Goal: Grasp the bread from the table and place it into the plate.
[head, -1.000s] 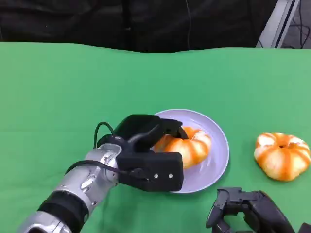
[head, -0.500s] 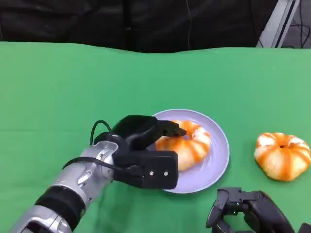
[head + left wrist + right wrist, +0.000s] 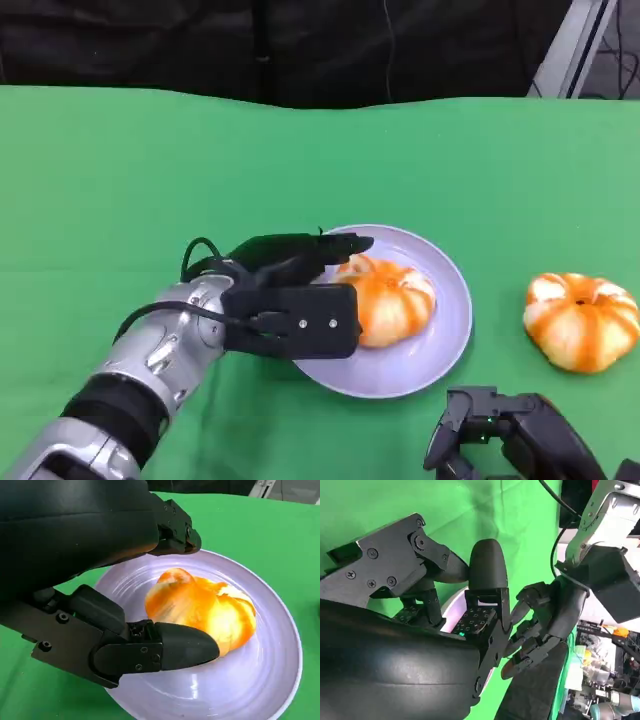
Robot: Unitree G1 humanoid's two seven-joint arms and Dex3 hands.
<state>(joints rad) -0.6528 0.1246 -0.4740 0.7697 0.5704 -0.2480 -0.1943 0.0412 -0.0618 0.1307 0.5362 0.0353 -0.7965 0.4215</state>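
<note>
An orange-and-white bread point(image 3: 392, 302) lies on the pale lilac plate point(image 3: 452, 312) at the table's middle. My left hand point(image 3: 292, 290) reaches over the plate's left rim with its fingers spread and nothing in them. In the left wrist view the bread point(image 3: 205, 610) sits between the upper fingers point(image 3: 170, 530) and the thumb point(image 3: 182, 647), with a gap to the upper ones; the plate point(image 3: 255, 680) lies beneath. My right hand point(image 3: 505, 432) rests low at the front right, holding nothing, its fingers point(image 3: 537, 625) loosely bent.
A second, similar bread point(image 3: 581, 320) lies on the green cloth to the right of the plate. The cloth's far edge point(image 3: 320, 98) meets a dark background. Open cloth stretches to the left and behind the plate.
My left hand has let go of the bread and drawn back to the left, its fingers straightening. The bread stays on the plate. The right hand has not moved.
</note>
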